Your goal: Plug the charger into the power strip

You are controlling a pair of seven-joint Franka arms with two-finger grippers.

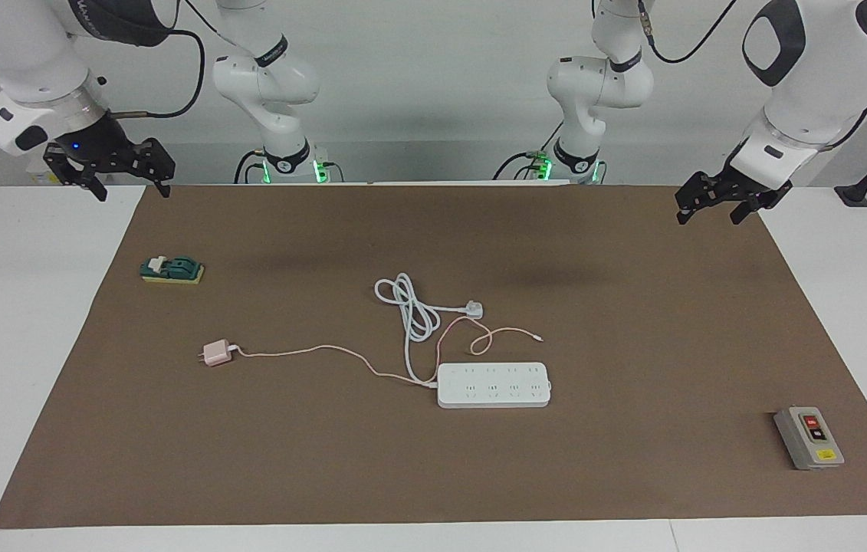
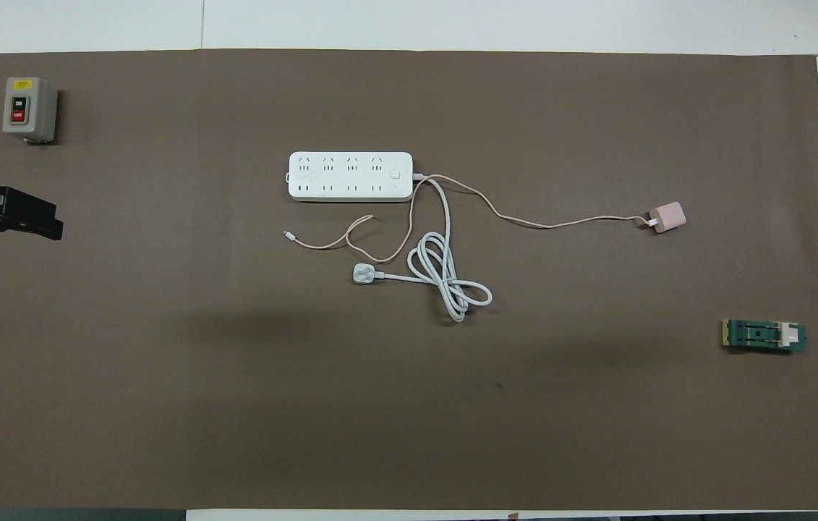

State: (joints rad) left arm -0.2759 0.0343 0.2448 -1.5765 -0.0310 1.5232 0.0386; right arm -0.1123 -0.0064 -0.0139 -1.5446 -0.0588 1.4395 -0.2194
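The pale pink charger [image 1: 216, 353] lies on the brown mat toward the right arm's end; it also shows in the overhead view [image 2: 668, 217]. Its thin pink cable [image 1: 310, 351] runs past the white power strip [image 1: 493, 385], which lies flat mid-table with its sockets up and also shows in the overhead view [image 2: 349, 176]. My right gripper [image 1: 133, 188] is open and empty, raised over the mat's edge at its own end, far from the charger. My left gripper [image 1: 711, 215] is open and empty, raised over the mat's edge at its end. Both arms wait.
The strip's thick white cord [image 1: 412, 310] lies coiled nearer the robots, ending in a white three-pin plug [image 1: 474, 310]. A grey box with red and black buttons [image 1: 809, 438] sits toward the left arm's end. A green block [image 1: 172, 270] lies near the right arm.
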